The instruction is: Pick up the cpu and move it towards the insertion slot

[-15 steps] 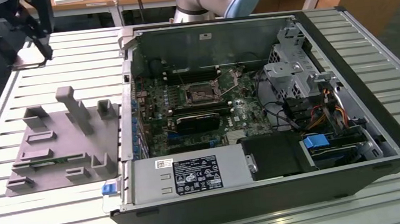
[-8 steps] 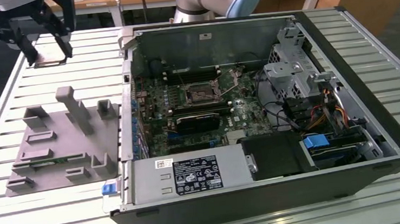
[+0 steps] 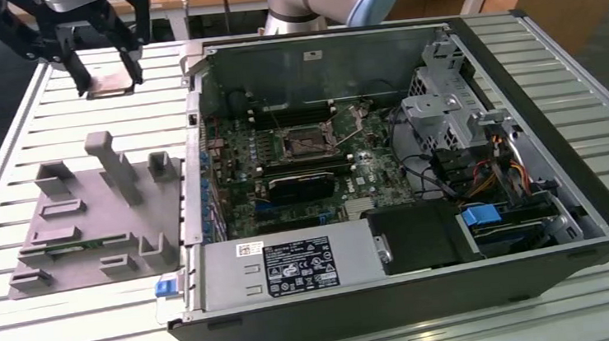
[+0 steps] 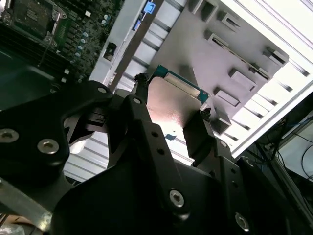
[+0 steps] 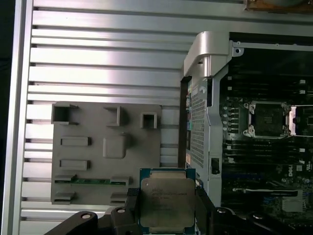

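Observation:
My gripper (image 3: 112, 86) is shut on the cpu (image 3: 112, 78), a flat silvery square chip. I hold it in the air over the slatted table, at the exterior view's far left, above and beyond the grey holder plate (image 3: 94, 222). In the first wrist view the cpu (image 5: 167, 200) sits between two black fingers (image 5: 131, 208), its metal top facing the camera. The second wrist view shows the cpu (image 4: 172, 105) edge-gripped between the fingertips (image 4: 141, 93). The insertion slot (image 3: 308, 144) lies on the motherboard inside the open computer case, well toward the exterior view's right of the gripper, and appears again as the insertion slot (image 5: 268, 119).
The open computer case (image 3: 568, 156) lies on its side on the slatted metal table (image 3: 15, 146). The case's raised metal wall (image 3: 190, 106) stands between the gripper and the motherboard. The holder plate (image 5: 105, 152) carries several upright grey blocks. A drive cage and cables (image 3: 466, 123) crowd the case's right.

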### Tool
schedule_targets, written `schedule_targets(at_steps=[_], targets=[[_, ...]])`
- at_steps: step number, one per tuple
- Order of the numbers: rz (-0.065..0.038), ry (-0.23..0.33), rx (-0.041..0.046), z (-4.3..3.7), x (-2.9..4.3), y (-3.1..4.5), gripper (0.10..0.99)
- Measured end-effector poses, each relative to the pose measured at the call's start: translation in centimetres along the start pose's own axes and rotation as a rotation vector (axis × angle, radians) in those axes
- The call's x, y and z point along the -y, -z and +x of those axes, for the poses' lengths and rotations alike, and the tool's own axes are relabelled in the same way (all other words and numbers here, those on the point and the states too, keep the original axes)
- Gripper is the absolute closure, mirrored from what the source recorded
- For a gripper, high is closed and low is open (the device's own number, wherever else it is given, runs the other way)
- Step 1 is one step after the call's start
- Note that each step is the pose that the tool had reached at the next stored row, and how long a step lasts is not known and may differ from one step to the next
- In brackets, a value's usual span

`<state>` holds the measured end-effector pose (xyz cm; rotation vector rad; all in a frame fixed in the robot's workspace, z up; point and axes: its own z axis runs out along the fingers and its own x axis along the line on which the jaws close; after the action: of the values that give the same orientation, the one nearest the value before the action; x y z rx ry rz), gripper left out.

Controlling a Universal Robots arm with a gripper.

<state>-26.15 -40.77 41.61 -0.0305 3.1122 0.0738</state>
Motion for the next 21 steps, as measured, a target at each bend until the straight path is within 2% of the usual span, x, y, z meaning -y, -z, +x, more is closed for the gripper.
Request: schedule_targets(at_steps=[21], targets=[[0.000, 0.000, -0.0061, -7.88, 0.16, -0.22, 0.549]])
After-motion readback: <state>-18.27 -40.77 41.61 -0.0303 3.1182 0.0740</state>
